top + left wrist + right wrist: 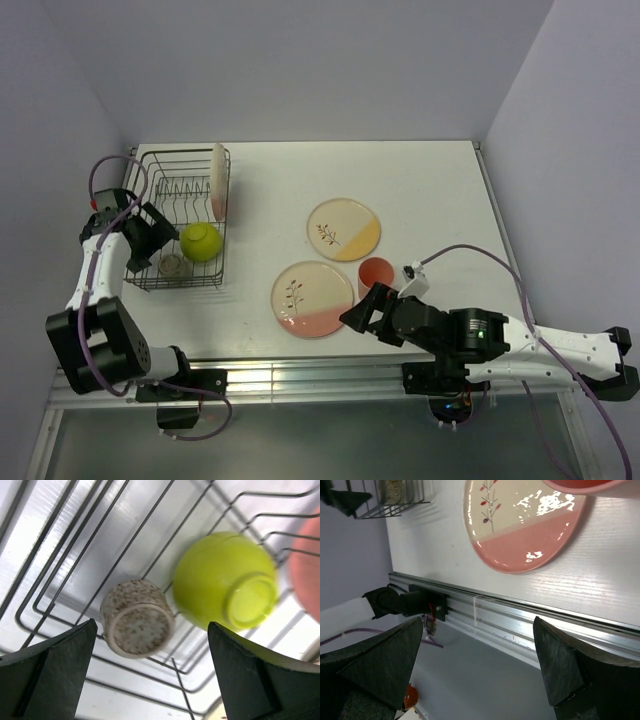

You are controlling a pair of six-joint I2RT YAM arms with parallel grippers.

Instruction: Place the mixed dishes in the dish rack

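Note:
The black wire dish rack (185, 152) stands at the table's left. In it a cream and pink plate (217, 180) stands upright between prongs, and the lime-green bowl (200, 242) and tiny grey speckled dish (172, 264) lie on its floor. My left gripper (150, 238) hovers open over the rack's near left part. In the left wrist view the dish (137, 619) and the bowl (225, 582) lie upside down above the open left gripper (150, 680). A yellow-part plate (343, 229), a pink-part plate (312, 298) and the salmon-pink cup (376, 273) lie on the table. My right gripper (360, 310) is open and empty by the pink plate's near right edge.
An aluminium rail (300, 375) runs along the table's near edge and also shows in the right wrist view (520, 620), below the pink plate (525, 525). Purple walls close in the left, back and right. The right arm's cable (470, 250) loops over the table's right part.

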